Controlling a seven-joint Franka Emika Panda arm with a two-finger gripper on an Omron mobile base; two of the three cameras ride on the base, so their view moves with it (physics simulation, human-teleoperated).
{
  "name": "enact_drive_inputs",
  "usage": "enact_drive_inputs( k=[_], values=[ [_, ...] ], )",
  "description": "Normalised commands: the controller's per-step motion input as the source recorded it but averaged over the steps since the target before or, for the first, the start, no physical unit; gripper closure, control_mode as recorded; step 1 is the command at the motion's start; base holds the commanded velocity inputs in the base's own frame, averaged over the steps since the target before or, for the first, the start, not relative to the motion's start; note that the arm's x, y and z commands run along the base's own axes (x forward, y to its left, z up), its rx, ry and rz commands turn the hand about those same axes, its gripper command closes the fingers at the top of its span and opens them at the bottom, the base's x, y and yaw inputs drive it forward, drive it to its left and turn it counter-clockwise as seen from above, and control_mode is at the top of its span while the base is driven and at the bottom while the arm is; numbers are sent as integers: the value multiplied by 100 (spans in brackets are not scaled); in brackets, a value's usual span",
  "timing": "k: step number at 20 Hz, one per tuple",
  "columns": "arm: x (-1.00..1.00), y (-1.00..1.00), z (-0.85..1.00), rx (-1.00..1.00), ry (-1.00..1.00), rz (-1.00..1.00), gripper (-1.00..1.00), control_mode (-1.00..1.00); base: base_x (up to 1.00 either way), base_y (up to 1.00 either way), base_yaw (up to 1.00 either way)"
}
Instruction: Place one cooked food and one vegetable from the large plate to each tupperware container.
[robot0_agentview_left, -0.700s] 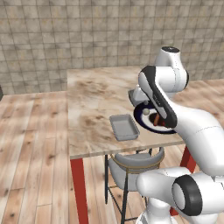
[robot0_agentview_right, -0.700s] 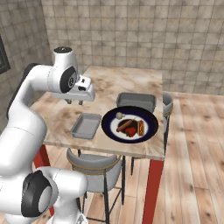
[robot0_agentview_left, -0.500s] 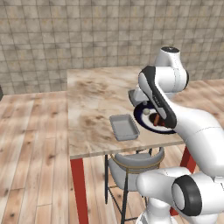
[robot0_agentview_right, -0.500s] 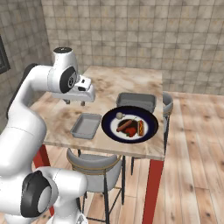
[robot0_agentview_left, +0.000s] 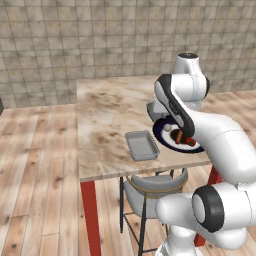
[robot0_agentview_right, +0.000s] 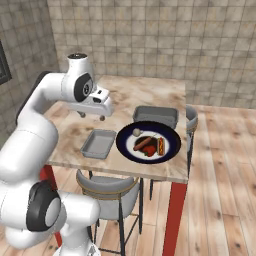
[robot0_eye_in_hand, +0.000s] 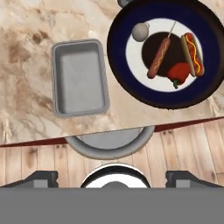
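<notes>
The plate (robot0_eye_in_hand: 131, 83) is seen at the upper right of the hand view, round, with a navy rim, a white ring and a dark centre. On it four foods are laid: a corn dog (robot0_eye_in_hand: 158, 58) on a stick, its long axis running from lower left to upper right of that frame with the stick pointing to the upper right; a hot dog (robot0_eye_in_hand: 193, 53) just right of it, its long axis nearly vertical in the frame, leaning slightly to the left at the top; a red pepper (robot0_eye_in_hand: 178, 73) below and between them, touching the hot dog; and a pale round item (robot0_eye_in_hand: 140, 31) on the white ring at the upper left, too small to be identified.

A grey tray (robot0_eye_in_hand: 80, 78) is placed just left of the plate, apart from it, its long axis vertical in the hand view. A second tray (robot0_agentview_right: 156, 116) is seen behind the plate in the right base view, its long axis across the frame.

All of it is carried by a marbled table (robot0_agentview_right: 145, 93) with red legs. A grey stool (robot0_eye_in_hand: 110, 144) is tucked under the near edge.

The gripper (robot0_agentview_right: 93, 115) is held above the table at centre left of the right base view, its jaws spread wide and nothing held.
</notes>
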Motion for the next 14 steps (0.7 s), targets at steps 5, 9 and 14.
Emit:
enact_drive_inputs(
  k=[5, 9, 14],
  values=[
    [80, -38, -14, 1, 3, -1, -100, -100, 0, 0, 0],
    [80, -24, -25, 6, -1, 0, -100, -100, 0, 0, 0],
    [74, -38, -50, 11, 0, 0, -100, -100, 0, 0, 0]
  ],
)
